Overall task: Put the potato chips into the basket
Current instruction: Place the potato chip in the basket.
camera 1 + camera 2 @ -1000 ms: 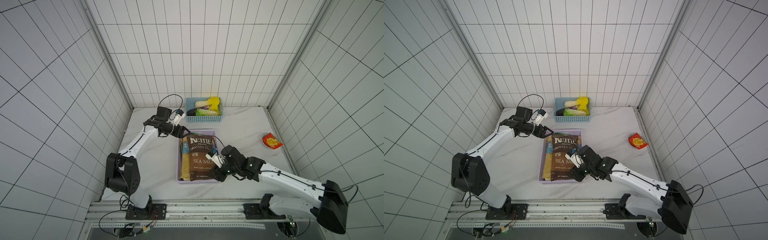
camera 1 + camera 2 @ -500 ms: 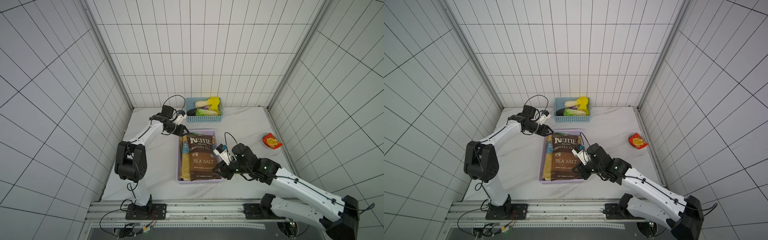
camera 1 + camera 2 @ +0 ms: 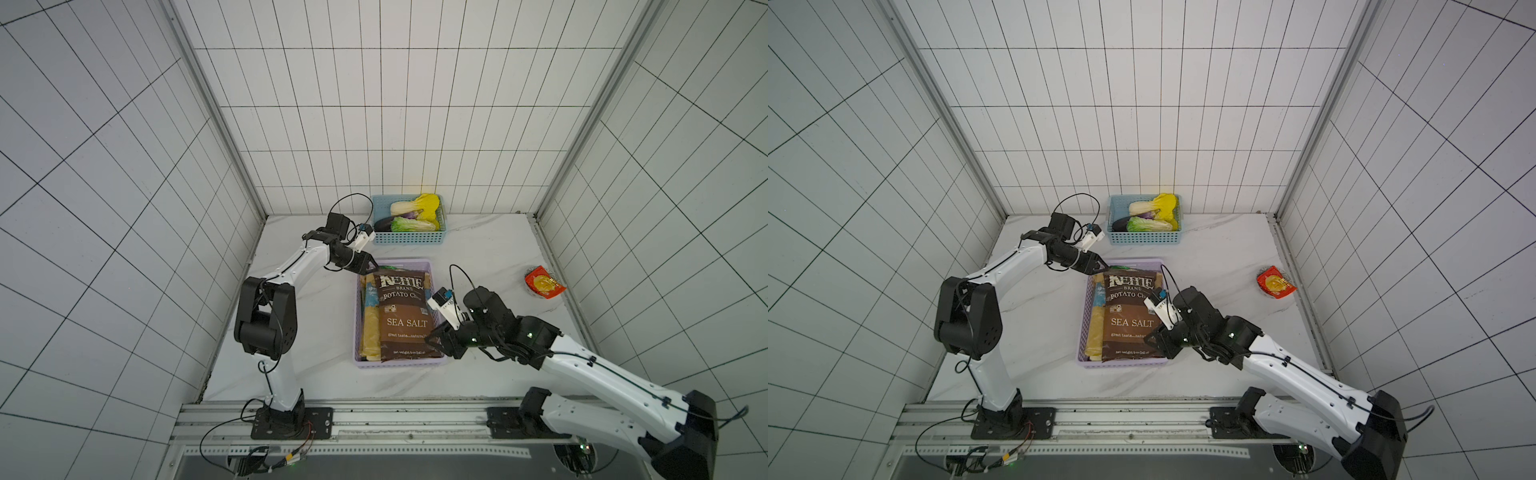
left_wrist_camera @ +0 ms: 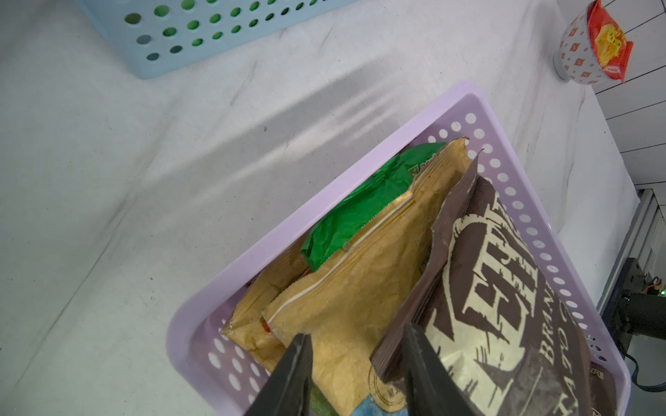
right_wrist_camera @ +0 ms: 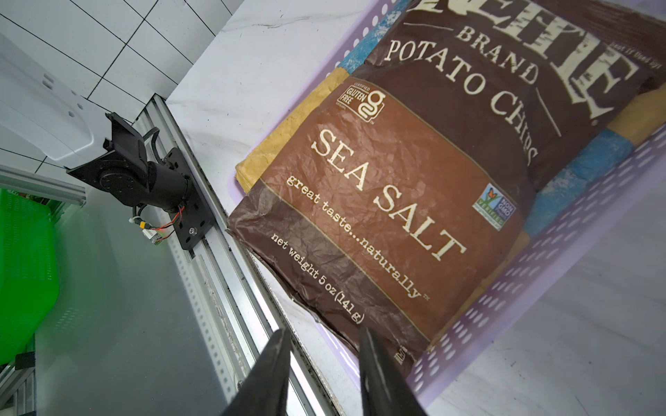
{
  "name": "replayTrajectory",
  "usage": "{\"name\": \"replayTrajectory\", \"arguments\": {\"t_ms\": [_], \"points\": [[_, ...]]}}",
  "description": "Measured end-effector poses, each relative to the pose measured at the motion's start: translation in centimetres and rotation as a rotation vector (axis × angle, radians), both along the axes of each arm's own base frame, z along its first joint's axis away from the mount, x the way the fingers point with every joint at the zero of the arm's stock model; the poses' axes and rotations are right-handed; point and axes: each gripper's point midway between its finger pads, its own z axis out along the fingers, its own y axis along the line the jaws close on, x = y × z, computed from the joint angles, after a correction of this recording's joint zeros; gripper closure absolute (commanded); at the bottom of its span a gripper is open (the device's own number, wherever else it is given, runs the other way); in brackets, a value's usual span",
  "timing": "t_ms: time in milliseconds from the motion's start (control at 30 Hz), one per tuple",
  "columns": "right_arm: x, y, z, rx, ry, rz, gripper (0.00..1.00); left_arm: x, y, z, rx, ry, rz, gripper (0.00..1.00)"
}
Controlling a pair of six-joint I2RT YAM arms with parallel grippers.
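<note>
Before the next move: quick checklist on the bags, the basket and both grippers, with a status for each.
1. Chip bags in the basket: ok. Kettle bag lies on top of the tan bags and green bag.
2. Kettle bag seated flat: not ok. Its near end appears to ride up over the basket's near rim.
3. Left gripper free: cannot tell. Its jaws straddle the Kettle bag's far corner, and the grip is unclear.
4. Right gripper free: ok. It is open and empty, by the basket's near right corner.
5. Red packet: cannot tell whether it is chips. It sits on a cup, apart from the basket.
</note>
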Motion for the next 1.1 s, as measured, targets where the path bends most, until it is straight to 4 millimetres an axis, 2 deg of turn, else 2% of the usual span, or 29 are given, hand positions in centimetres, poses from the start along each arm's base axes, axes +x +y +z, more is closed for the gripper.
{"name": "replayTrajectory", "arguments": {"t_ms": [233, 367, 600, 633, 767, 800, 1100], "points": [[0.1, 0.2, -0.4, -0.005, 0.013, -0.001, 0.65, -0.2, -0.5, -0.1, -0.026, 0.015, -0.019, 0.63], [0.1, 0.3, -0.8, -0.012, 0.023, -0.004, 0.65, -0.1, -1.0, -0.1, -0.049, 0.023, -0.036, 0.71], [0.2, 0.1, -0.9, -0.014, 0.029, -0.013, 0.65, -0.3, -1.2, -0.7, -0.062, 0.050, -0.048, 0.72], [0.2, 0.1, -1.0, -0.015, 0.030, -0.013, 0.65, -0.3, -1.3, -0.7, -0.063, 0.050, -0.049, 0.74], [0.2, 0.1, -1.0, -0.014, 0.032, -0.013, 0.66, -0.2, -1.3, -0.6, -0.065, 0.048, -0.052, 0.97], [0.2, 0.1, -1.0, -0.014, 0.032, -0.013, 0.66, -0.2, -1.3, -0.6, -0.065, 0.046, -0.053, 1.00], [0.1, 0.0, -1.3, -0.020, 0.038, -0.015, 0.66, 0.8, -1.5, 0.7, -0.069, 0.002, -0.052, 1.00]]}}
